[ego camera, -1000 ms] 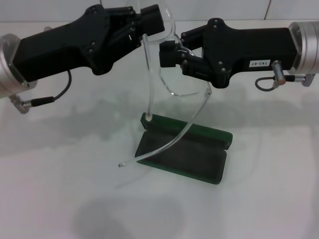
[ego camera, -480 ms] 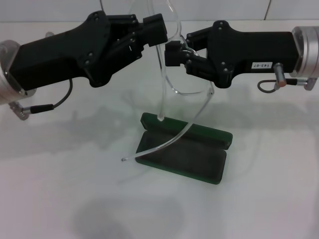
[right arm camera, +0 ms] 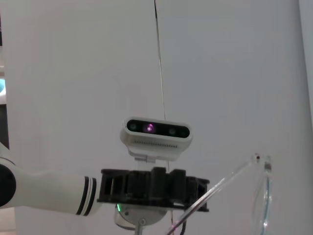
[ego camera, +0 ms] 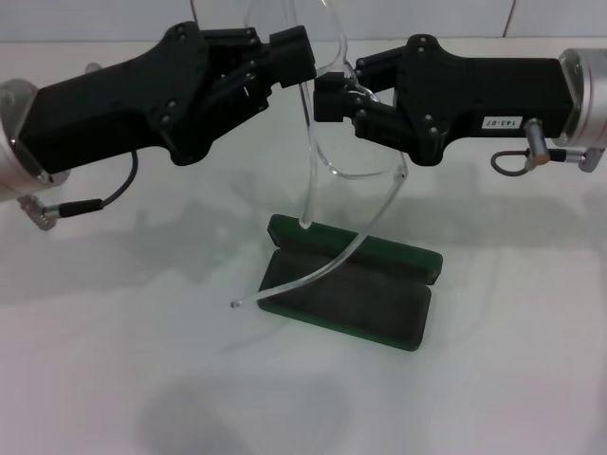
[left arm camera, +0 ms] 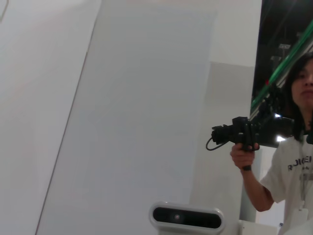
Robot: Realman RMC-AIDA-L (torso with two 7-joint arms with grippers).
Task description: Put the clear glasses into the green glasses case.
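Both arms hold the glasses [ego camera: 327,142] up in the air between them. The left gripper [ego camera: 302,55] and right gripper [ego camera: 327,100] each have jaws pinched on the frame, so the long arms dangle free. Below the jaws the case [ego camera: 351,284] lies open on the counter [ego camera: 114,360]. One arm tip hangs in the air above its rear rim; the other overhangs its left edge, with room all round.

Head camera high, facing forward and down, table [ego camera: 114,379] and case [ego camera: 351,284] close below, left wrist camera tilted up at wall and a person [left arm camera: 288,161], right wrist camera facing back at the robot's head camera [right arm camera: 156,133], both wrist views share that unit.
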